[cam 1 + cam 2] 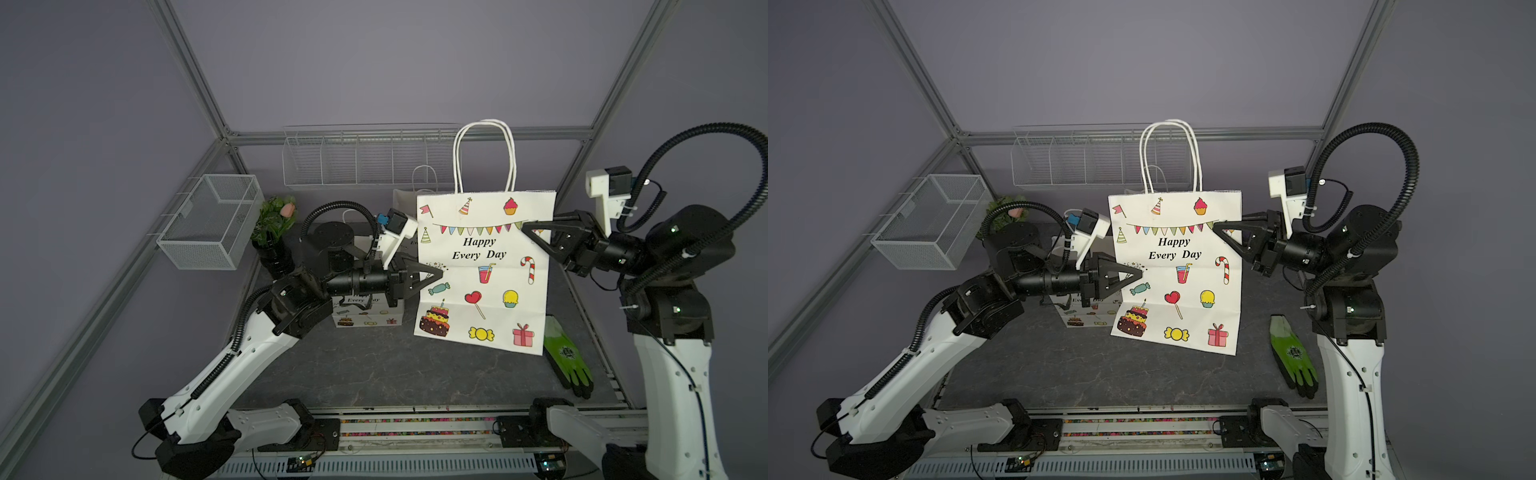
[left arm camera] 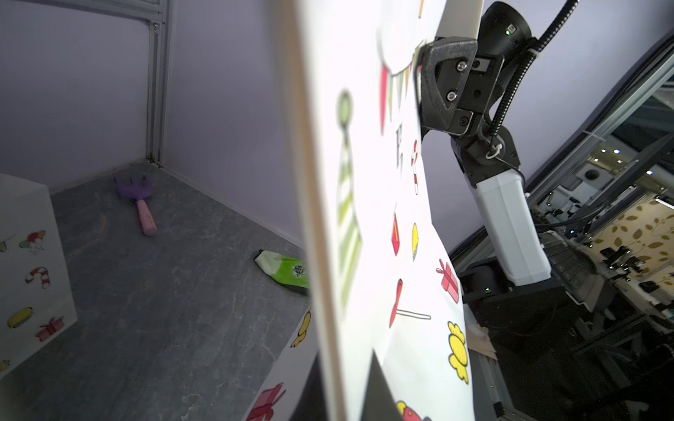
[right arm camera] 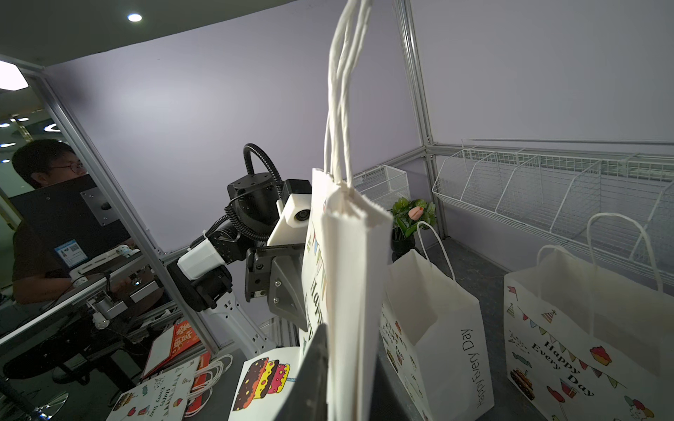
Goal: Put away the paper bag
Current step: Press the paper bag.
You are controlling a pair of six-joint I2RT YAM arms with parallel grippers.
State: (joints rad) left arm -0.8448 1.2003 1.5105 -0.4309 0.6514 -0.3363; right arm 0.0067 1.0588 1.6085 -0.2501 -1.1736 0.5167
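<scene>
Closest to the camera runs the rail that carries both arm bases, along the near edge of the dark table. Beyond it, right of the middle, the paper bag stands upright between the two arms. Its printed front with "Happy Every Day" faces the camera and its white handles point up. Whether its bottom touches the table I cannot tell.

From the left, the left gripper reaches the left edge of the bag at about half height. Its fingers are pressed together on the paper, so it pinches this edge. From the right, the right gripper meets the right edge higher up, at the row of small flags. In the right wrist view one dark finger lies on each face of the folded side. I cannot tell if they really press the paper or only lie against it.

On the table, a green glove lies just right of the bag, near the right arm. Behind the left arm stands a smaller bag with the same print. Another white bag stands far behind the held one, partly hidden. At the far left are a flower pot and a mesh basket on the frame. On the far wall hangs a wire rack. The left wrist view shows a purple toy rake in a far corner.
</scene>
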